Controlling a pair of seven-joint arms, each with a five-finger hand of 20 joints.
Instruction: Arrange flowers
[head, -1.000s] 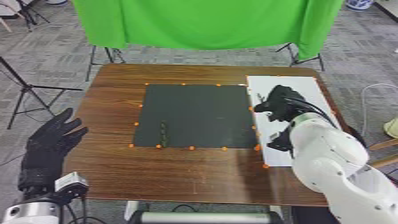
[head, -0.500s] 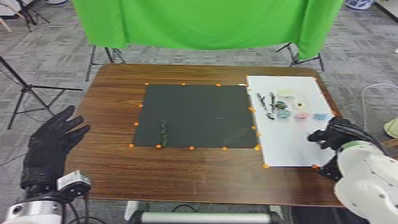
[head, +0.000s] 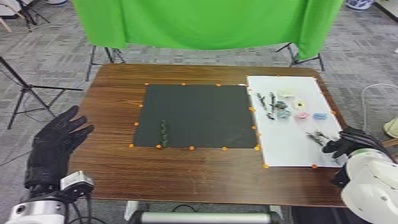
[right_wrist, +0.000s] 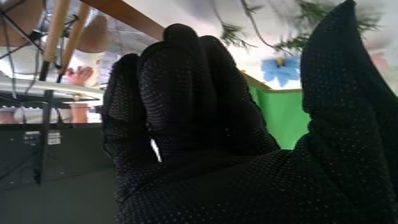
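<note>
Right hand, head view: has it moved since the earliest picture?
Yes. The right hand has moved right and toward the robot: from over the far half of the white mat to that mat's right edge, in its near half.

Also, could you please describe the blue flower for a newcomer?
On the brown table, find the right-hand white board. Near its right edge, just right of the pink flower, lies the blue flower; its bright blue petals set it apart.

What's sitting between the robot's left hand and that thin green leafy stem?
In the head view, brown wooden tabletop lies between the left hand and the green stem, then an orange marker and a strip of dark-grey mat.
</note>
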